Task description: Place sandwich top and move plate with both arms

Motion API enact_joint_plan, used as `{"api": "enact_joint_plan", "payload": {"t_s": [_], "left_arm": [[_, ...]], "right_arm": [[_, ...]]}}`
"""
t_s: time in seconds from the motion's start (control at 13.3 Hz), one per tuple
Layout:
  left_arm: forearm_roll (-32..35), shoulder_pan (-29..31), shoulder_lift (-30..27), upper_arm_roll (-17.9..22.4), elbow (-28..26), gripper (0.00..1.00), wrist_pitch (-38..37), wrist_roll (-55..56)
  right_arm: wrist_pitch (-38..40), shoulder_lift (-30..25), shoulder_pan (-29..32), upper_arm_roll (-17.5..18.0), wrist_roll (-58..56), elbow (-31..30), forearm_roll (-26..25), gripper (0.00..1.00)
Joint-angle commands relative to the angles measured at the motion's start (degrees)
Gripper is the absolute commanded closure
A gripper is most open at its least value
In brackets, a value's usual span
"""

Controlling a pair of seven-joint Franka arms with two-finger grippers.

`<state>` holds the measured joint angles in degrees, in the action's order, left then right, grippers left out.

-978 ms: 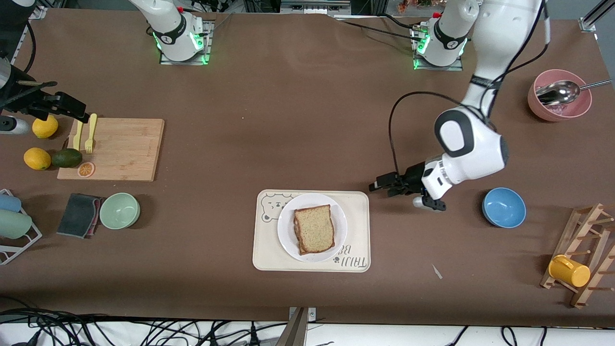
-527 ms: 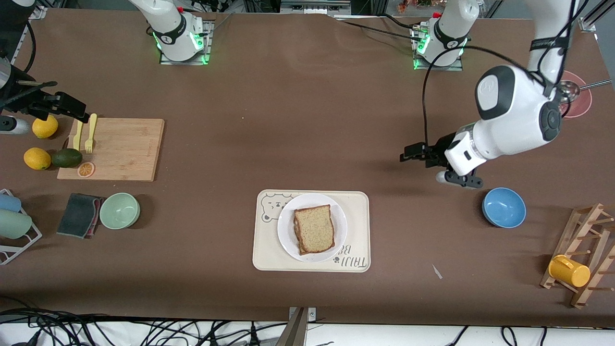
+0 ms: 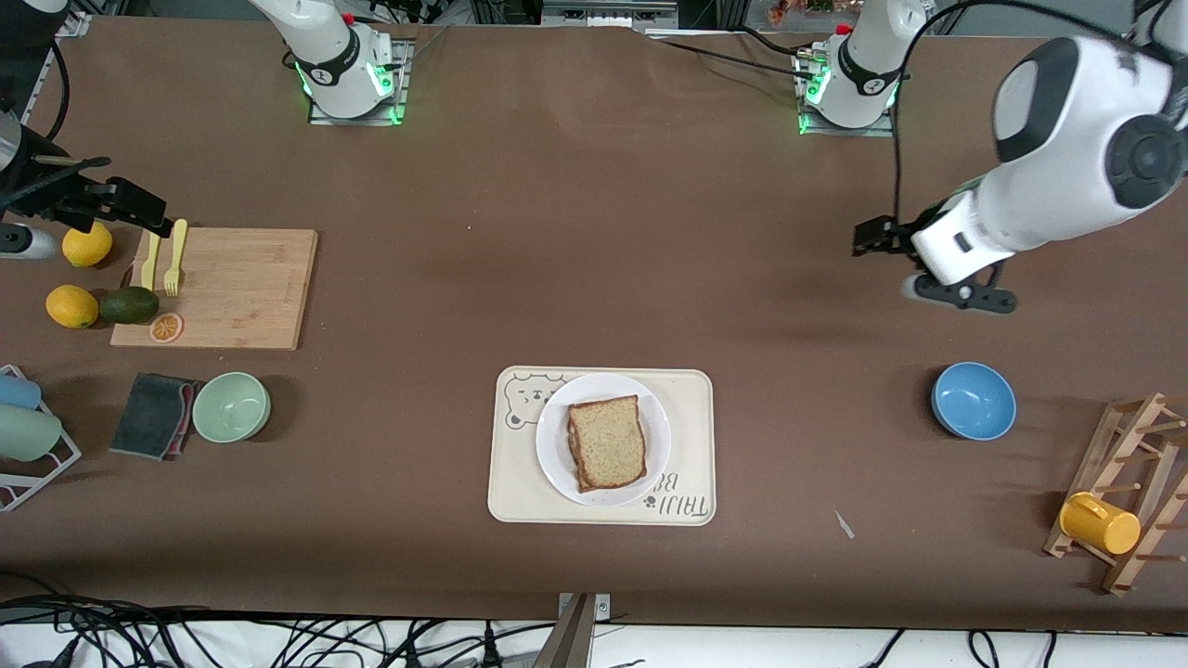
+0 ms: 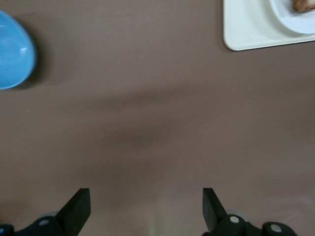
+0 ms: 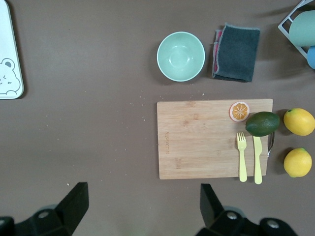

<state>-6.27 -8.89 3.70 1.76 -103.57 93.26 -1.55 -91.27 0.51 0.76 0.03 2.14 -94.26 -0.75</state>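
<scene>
The sandwich top [image 3: 608, 443], a tan bread slice with a brown crust, lies on a lower slice on the white plate [image 3: 555, 419]. The plate sits on a cream tray [image 3: 694, 401] with a bear drawing. My left gripper [image 3: 865, 237] is open and empty, raised over bare table between the tray and the left arm's base. In the left wrist view [image 4: 146, 204] its jaws stand wide apart, with the plate's edge [image 4: 295, 22] in one corner. My right gripper [image 3: 148, 215] waits open and empty over the cutting board's end, jaws wide in the right wrist view [image 5: 142, 199].
A blue bowl [image 3: 973, 400], a pink bowl and a wooden rack with a yellow cup [image 3: 1100, 523] are toward the left arm's end. A cutting board [image 3: 232, 288] with fork and knife, an avocado, lemons, a green bowl [image 3: 231, 406] and a grey cloth [image 3: 153, 414] are toward the right arm's end.
My left gripper has drawn away from the tray, rising and moving toward the left arm's end and base. The sandwich, plate and right arm have not moved.
</scene>
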Motion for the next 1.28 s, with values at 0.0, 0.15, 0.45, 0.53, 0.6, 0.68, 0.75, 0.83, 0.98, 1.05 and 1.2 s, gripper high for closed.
{"api": "enact_joint_plan", "payload": {"t_s": [0.0,0.15,0.45,0.53,0.6,0.68,0.75,0.83,0.98,1.05,1.2], "left_arm": [[4.86,0.27,0.17,1.22,6.69,0.0,-7.55,0.4],[7.66,0.36,-0.18,1.93,8.29,0.0,-8.54,0.23],[12.15,1.93,-0.62,1.93,8.56,0.0,-5.92,-0.21],[12.16,2.29,-0.71,1.93,7.95,0.0,-5.03,0.22],[12.16,2.38,-0.71,1.93,7.85,0.0,-4.85,0.75],[12.16,2.91,-0.71,1.93,7.94,0.0,-4.32,1.36],[12.07,2.91,-0.88,1.93,7.94,0.0,-3.1,2.5],[12.07,3.0,-1.23,1.93,7.94,0.0,-2.22,3.73],[12.16,3.0,-1.23,1.49,8.03,0.0,-1.08,5.75],[12.16,3.0,-1.23,1.4,8.03,0.0,0.15,5.85],[11.99,3.0,-1.06,1.4,8.55,0.0,2.18,5.06]], "right_arm": [[0.83,-0.68,0.65,0.67,-0.91,0.22,0.75,0.0],[0.83,-0.68,0.65,0.67,-0.91,0.22,0.84,0.0],[0.83,-0.68,0.65,0.49,-1.0,0.22,0.84,0.0],[0.83,-0.68,0.65,0.49,-1.0,0.22,0.84,0.0],[0.83,-0.68,0.65,0.49,-1.0,0.22,0.84,0.0],[0.83,-0.68,0.65,0.49,-1.0,0.22,0.84,0.0],[0.83,-0.68,0.65,0.41,-1.0,0.22,0.75,0.0],[0.74,-0.68,0.65,0.49,-1.0,0.22,0.75,0.0],[0.74,-0.68,0.65,0.4,-1.0,0.22,0.75,0.0],[0.83,-0.68,0.65,0.49,-1.0,0.22,0.75,0.0],[0.74,-0.68,0.65,0.67,-1.0,0.22,0.66,0.0]]}}
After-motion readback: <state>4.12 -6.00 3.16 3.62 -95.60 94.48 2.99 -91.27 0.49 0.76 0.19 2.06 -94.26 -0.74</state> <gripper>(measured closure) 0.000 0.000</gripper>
